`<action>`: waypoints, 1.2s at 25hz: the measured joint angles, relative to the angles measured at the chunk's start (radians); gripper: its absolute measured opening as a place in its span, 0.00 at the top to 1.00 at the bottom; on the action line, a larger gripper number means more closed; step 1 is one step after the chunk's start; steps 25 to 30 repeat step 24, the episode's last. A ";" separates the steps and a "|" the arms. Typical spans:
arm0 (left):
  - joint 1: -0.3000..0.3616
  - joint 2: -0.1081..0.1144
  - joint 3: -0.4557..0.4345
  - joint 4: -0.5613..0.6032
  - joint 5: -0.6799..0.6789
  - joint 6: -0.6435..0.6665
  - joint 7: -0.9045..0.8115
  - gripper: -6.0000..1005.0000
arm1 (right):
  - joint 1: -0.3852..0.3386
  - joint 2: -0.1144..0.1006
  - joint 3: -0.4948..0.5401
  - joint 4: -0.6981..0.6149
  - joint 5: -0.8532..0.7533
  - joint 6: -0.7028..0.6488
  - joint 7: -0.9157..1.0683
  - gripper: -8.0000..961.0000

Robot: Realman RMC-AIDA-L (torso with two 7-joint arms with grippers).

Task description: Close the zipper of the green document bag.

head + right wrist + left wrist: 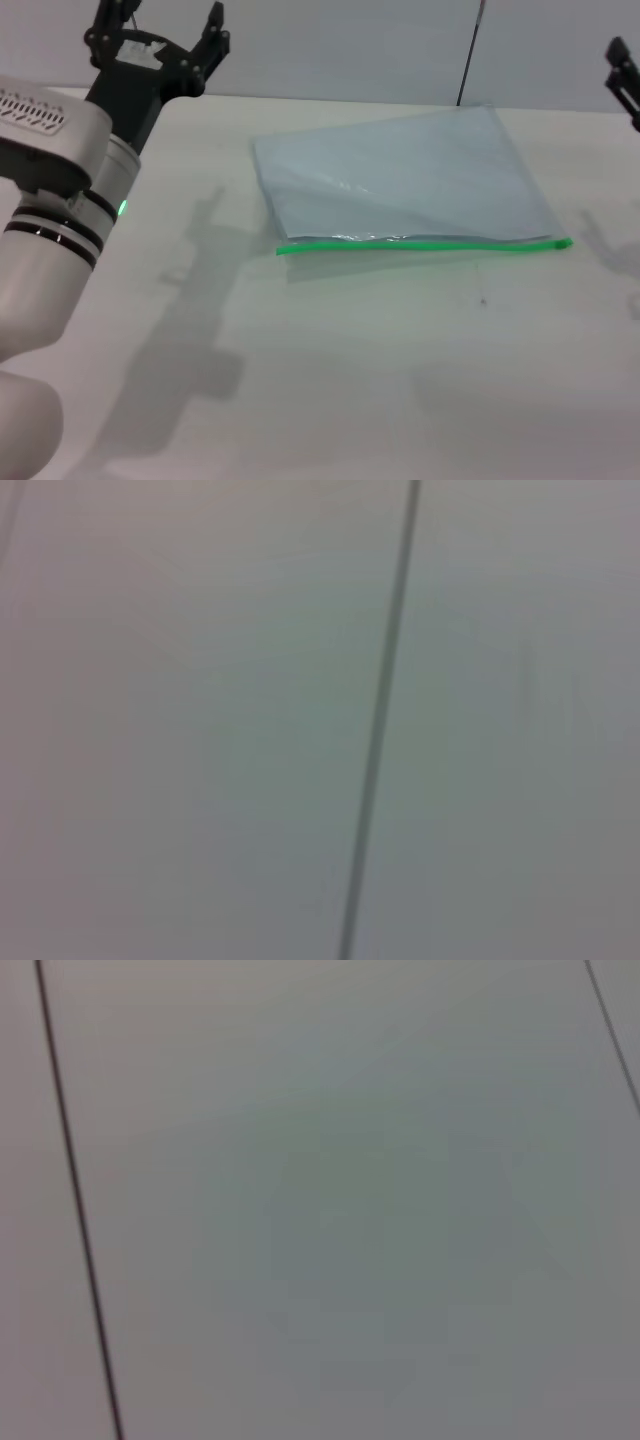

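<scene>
The green document bag (410,175) lies flat on the white table (330,380), slightly skewed, with the zipper (420,244) forming its near long edge, the edge closest to the robot. A slightly thicker green end at the strip's right (562,242) may be the slider tab, though this cannot be confirmed. The left gripper (170,25) is raised at the far left of the table, its fingers spread and holding nothing, well apart from the bag. The right gripper (622,75) shows only partly at the right edge of the head view; whether its fingers are spread or pressed together cannot be told. Both wrist views show only blank surface crossed by a dark line. Nothing yet pins the bag, so the chief risk is probably that a pull along the strip drags the light, slippery pouch across the smooth table rather than moving the slider. A mis-located tab would likely cause a missed pinch, and the bag's skew could steer a straight pull off the strip.
</scene>
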 joint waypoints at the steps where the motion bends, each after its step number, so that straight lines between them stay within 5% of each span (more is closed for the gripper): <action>1: 0.001 -0.001 0.001 -0.007 0.000 -0.015 -0.001 0.14 | 0.001 0.000 -0.010 0.013 0.040 -0.001 -0.019 0.22; 6: 0.012 -0.002 0.002 -0.049 -0.002 -0.095 0.004 0.14 | 0.004 -0.006 -0.025 0.080 0.200 0.000 -0.039 0.22; 14: -0.015 -0.004 0.003 -0.111 -0.119 -0.107 0.057 0.14 | 0.042 -0.009 -0.034 0.127 0.204 0.064 -0.011 0.23; 30: -0.021 -0.005 0.024 -0.116 -0.127 -0.103 0.085 0.14 | 0.055 -0.017 -0.069 0.139 0.185 0.066 0.007 0.23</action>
